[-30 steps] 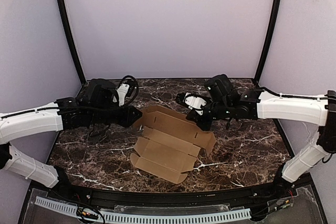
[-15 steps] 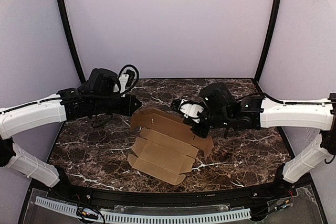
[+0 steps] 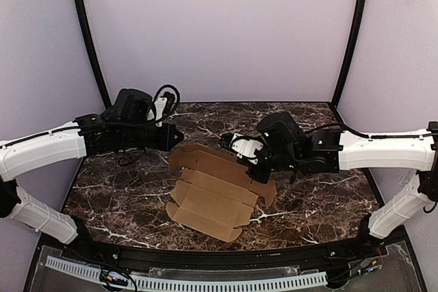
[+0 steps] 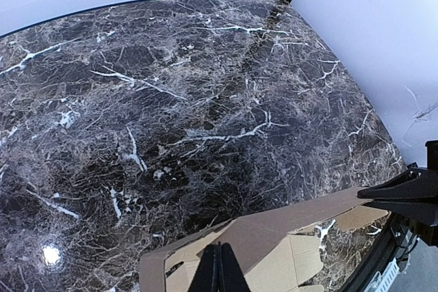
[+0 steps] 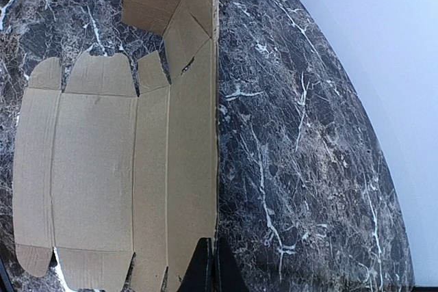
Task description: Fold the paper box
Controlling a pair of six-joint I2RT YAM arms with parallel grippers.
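The paper box (image 3: 213, 195) lies at the centre of the surface (image 3: 321, 193). The right claw (image 3: 256, 171), fingers pressed together, pinches one end of its raised far panel; the left claw is shut and empty, just off the other end. The blank is probably light, thin and easily creased, so grip panel edges beside the creases.

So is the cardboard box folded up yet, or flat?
Mostly spread flat. The paper box lies open on the table, creases and tabs showing; only its far strip tilts up.
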